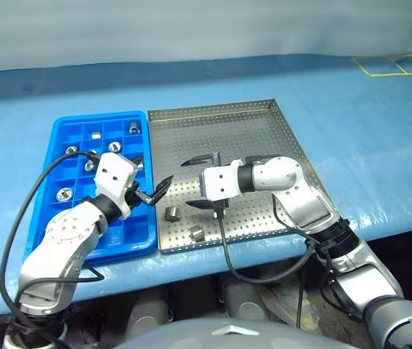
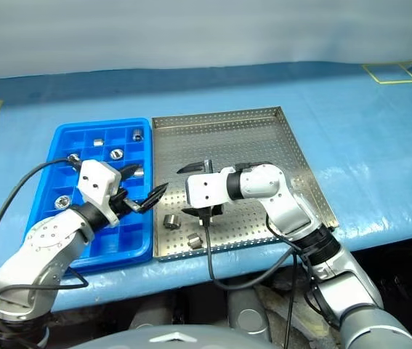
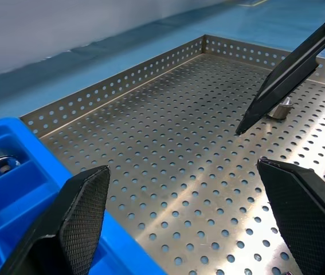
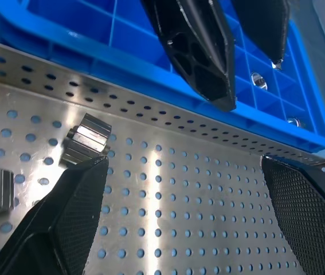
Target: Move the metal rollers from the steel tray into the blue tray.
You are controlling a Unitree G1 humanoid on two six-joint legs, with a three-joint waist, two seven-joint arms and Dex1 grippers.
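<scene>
Two metal rollers (image 1: 172,214) lie on the steel tray (image 1: 264,123), near its front edge toward its left side: one stands on end, showing faceted, nut-like sides, and the other (image 1: 197,233) lies just in front of it, close to the front rim. The rest of the tray's grey, perforated floor is bare but for a third roller farther right, with a low rim punched with the same round holes.

Touching its left side sits the blue tray (image 1: 75,123), bright glossy plastic split by a grid into small square compartments. Several hold one shiny roller each, such as one in the back row (image 1: 97,134) and one at the left edge (image 1: 65,194), each showing a central hole.

The left hand (image 1: 152,190) hovers over the seam between the two trays, its black, textured fingers (image 3: 82,212) spread wide and holding nothing. The right hand (image 1: 200,183) hangs above the steel tray, pointing toward the blue one, fingers (image 4: 76,212) likewise wide apart and empty, with the standing roller just below them.

Both trays rest on a counter (image 1: 380,131) covered in a smooth blue sheet marked with yellow lines.
</scene>
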